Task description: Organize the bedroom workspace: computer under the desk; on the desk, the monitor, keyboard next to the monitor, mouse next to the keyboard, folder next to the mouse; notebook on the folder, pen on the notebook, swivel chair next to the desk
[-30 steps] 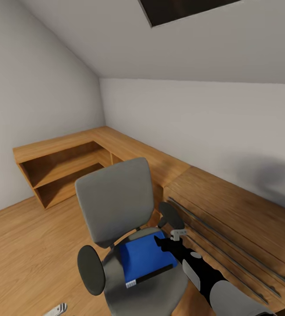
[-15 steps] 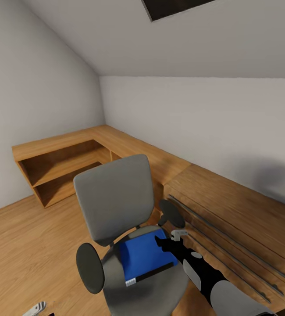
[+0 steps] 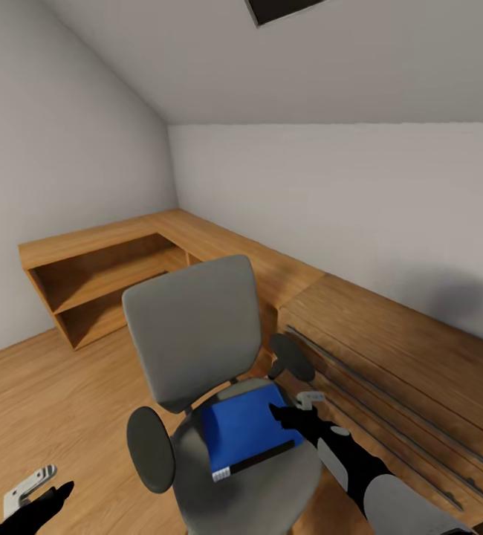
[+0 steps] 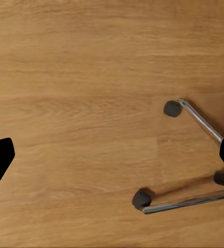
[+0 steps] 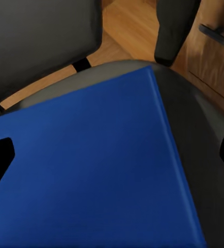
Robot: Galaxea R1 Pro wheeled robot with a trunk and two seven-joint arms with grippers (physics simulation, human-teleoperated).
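Folder, one only, bright blue, lies flat on the grey seat of the one swivel chair, between its two black armrests, and my right gripper hangs just over its far corner with both fingers spread wide and nothing between them. My left gripper is high over the wood floor beside the chair, fingers also spread and empty; its wrist camera looks down on two chrome base legs and three black castors.
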